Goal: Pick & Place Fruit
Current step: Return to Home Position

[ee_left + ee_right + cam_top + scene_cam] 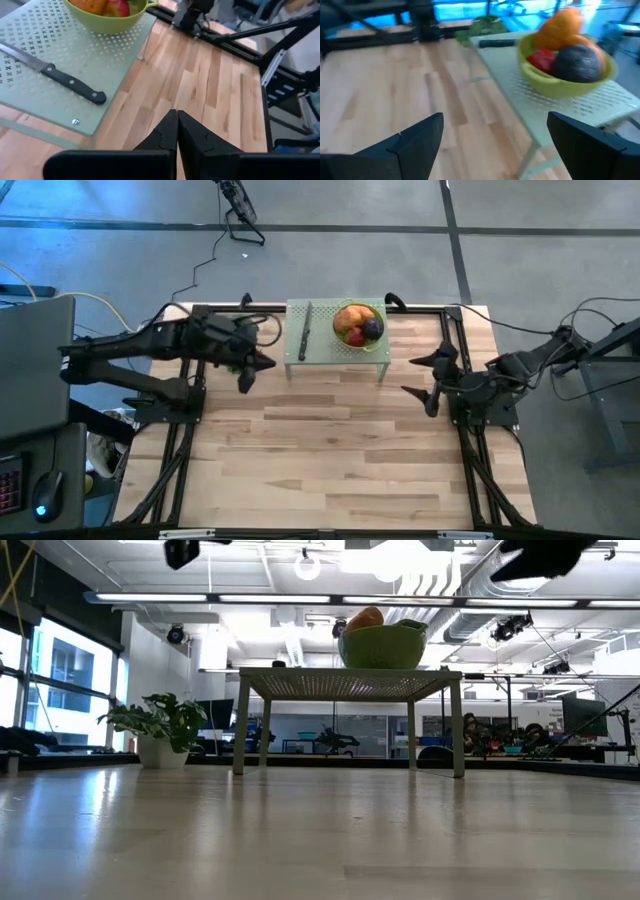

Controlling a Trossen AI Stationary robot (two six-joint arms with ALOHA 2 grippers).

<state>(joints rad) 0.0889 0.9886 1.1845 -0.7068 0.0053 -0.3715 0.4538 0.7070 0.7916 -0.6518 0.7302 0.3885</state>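
The fruit (358,323) sits heaped in the green strainer bowl (381,345), and the bowl stands on one end of the pale green perforated shelf (325,348). In my right wrist view I can pick out an orange piece (560,25) on top, a red piece (542,60) under it, and a dark purple round one (577,62) against the bowl's rim. The black knife (305,332) lies flat on the shelf's other end, apart from the bowl, with its handle toward the shelf's front edge.

My left gripper (250,370) hangs off the knife end of the shelf, just beside it and above the wooden table (330,450). Its fingers (167,131) are pressed together with nothing between them. My right gripper (418,376) hangs off the bowl end of the shelf, a little farther out and pointed at it. Its fingers (417,137) are spread wide and empty. Neither gripper touches the shelf, the bowl or the knife.
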